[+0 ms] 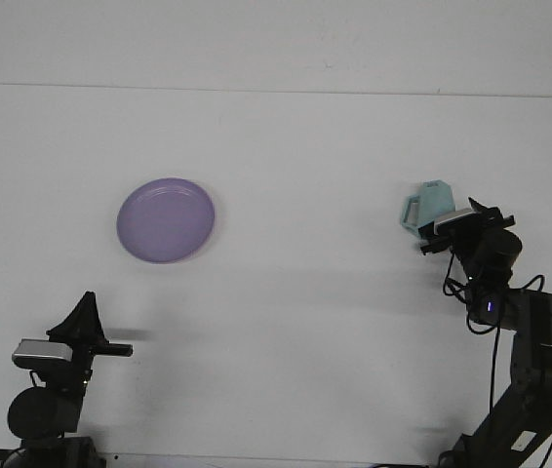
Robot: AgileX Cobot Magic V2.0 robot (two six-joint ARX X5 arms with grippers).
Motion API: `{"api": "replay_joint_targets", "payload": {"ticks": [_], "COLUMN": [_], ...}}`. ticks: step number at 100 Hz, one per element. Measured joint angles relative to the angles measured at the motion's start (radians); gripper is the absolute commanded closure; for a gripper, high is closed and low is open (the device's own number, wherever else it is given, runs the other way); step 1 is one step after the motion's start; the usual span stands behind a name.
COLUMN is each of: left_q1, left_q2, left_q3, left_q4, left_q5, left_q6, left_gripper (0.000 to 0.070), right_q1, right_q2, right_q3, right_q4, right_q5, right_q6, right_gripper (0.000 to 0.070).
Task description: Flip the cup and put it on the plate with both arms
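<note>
- left gripper (89, 314) parked low at near-left edge of table (305, 312), nothing near its fingers; can't tell if fingers are apart or together from this angle
- purple plate (166, 219) sits bare on table, up and a little right of the left fingers, well apart from them; nothing on it
- teal cup (428, 207) far right side, well apart from plate, looks mouth-down/tilted with handle pointing left; exact pose hard to read because the arm covers its lower right part
- right gripper (449, 227) right at the cup, cup just ahead and left of its fingers, overlapping in view; touching or just beside, cannot tell; fingers hidden behind wrist camera, so open or closed unknown
- progress judgement: very early, reach-to-cup stage; cup not seen lifted, not flipped, not handed over, not on plate
- left to do: secure grasp, lift, turn cup upright, probably pass to left arm, set on plate
</note>
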Motion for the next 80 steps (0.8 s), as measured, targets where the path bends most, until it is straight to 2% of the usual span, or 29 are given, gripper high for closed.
{"api": "replay_joint_targets", "payload": {"ticks": [3,9,20,55,80], "left_q1": [0.0,0.0,0.0,0.0,0.0], "left_q2": [0.0,0.0,0.0,0.0,0.0], "left_q3": [0.0,0.0,0.0,0.0,0.0], "left_q4": [0.0,0.0,-0.002,-0.003,-0.002], "left_q5": [0.0,0.0,0.0,0.0,0.0], "left_q6": [0.0,0.0,0.0,0.0,0.0], "left_gripper": [0.0688,0.0688,0.0688,0.0688,0.0688], "right_q1": [0.0,0.0,0.0,0.0,0.016], "right_q2": [0.005,0.01,0.018,0.021,-0.122], "right_q3": [0.007,0.017,0.032,0.034,0.034], "right_q4": [0.0,-0.001,-0.004,-0.002,-0.136], "right_q5": [-0.01,-0.027,-0.051,-0.068,-0.076], "right_q6": [-0.002,-0.004,-0.013,-0.006,0.095], "right_gripper": [0.0356,0.0495,0.0696,0.0694,0.0694]}}
